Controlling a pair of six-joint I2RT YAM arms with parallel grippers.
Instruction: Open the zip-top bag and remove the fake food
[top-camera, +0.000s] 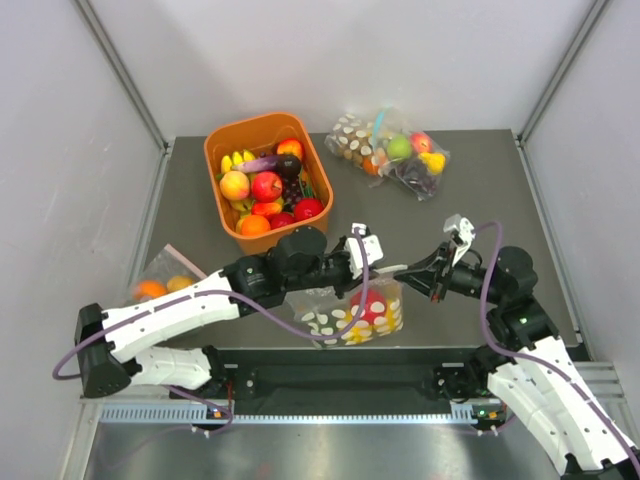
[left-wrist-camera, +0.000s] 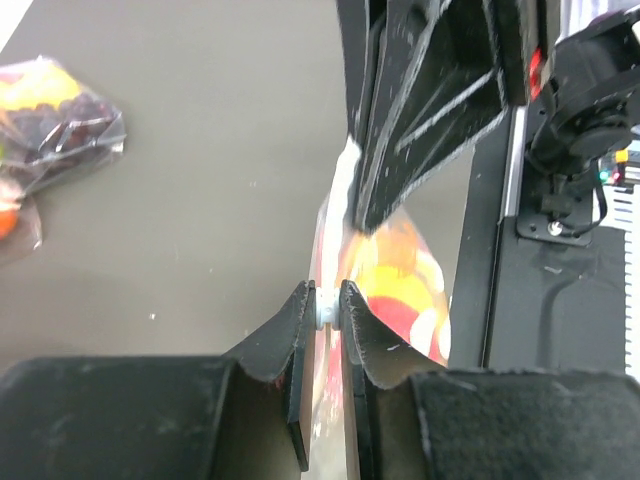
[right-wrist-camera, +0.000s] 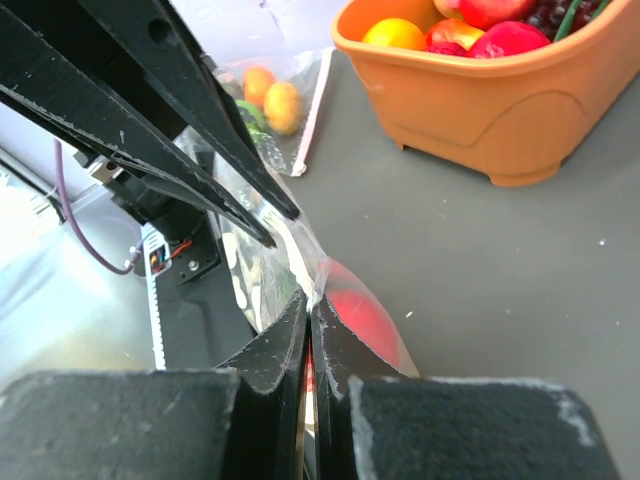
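Observation:
The zip-top bag (top-camera: 350, 312), clear with white dots, hangs near the table's front edge. Red and yellow fake food (top-camera: 372, 305) is inside it. My left gripper (top-camera: 386, 269) is shut on the bag's top edge. In the left wrist view (left-wrist-camera: 328, 305) its jaws pinch a white bit of the zip strip, with the bag (left-wrist-camera: 405, 285) beyond. My right gripper (top-camera: 412, 272) is shut on the same edge from the right. In the right wrist view (right-wrist-camera: 310, 300) its jaws clamp the plastic, and a red fruit (right-wrist-camera: 362, 318) shows through. The two grippers nearly meet tip to tip.
An orange basket (top-camera: 222, 140) full of toy fruit stands at the back left and also shows in the right wrist view (right-wrist-camera: 480, 110). A dotted bag with apple and grapes (top-camera: 395, 150) lies at the back right. A clear bag with orange fruit (top-camera: 160, 285) lies at the left edge.

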